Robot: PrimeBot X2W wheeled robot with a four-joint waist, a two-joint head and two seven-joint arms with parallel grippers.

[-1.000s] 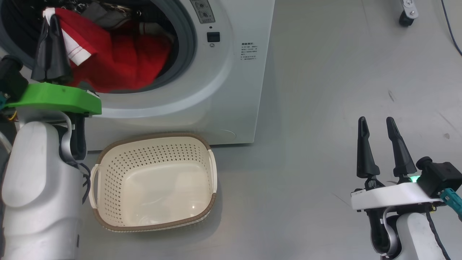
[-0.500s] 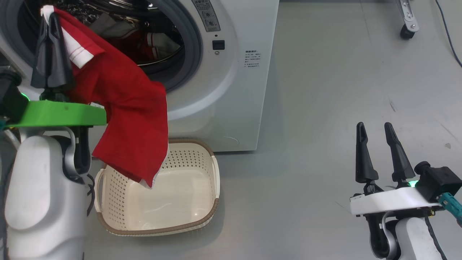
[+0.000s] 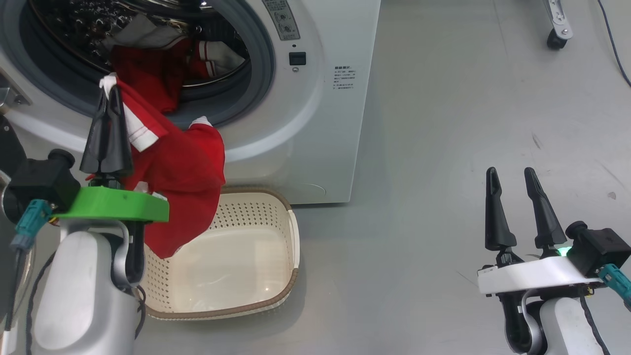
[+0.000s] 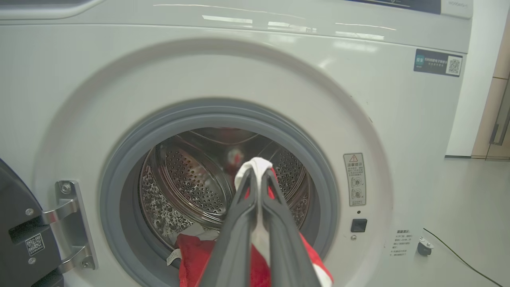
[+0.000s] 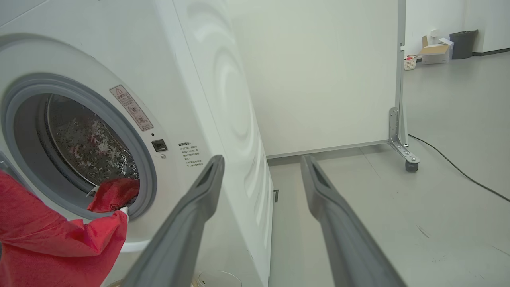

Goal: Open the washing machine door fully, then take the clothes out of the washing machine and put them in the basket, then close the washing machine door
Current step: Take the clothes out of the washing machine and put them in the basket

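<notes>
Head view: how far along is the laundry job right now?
Done: the washing machine door stands swung open. In hand: the left pincer is shut on a red garment dangling about over the basket, not yet released. Left: more red clothes lie in the drum, the basket's floor looks bare, and the door needs closing. The right pincer is open, idle.

the big white front-loading washing machine (image 3: 315,123) has its black-rimmed round door (image 4: 12,199) swung open to the left, with red and white clothes (image 3: 148,74) lying in the steel drum. a bright red garment with white trim (image 3: 182,167), pinched by the closed left pincer (image 3: 109,91), hangs outside the opening over the left part of the small cream perforated plastic basket (image 3: 222,311) at the machine's foot.
</notes>
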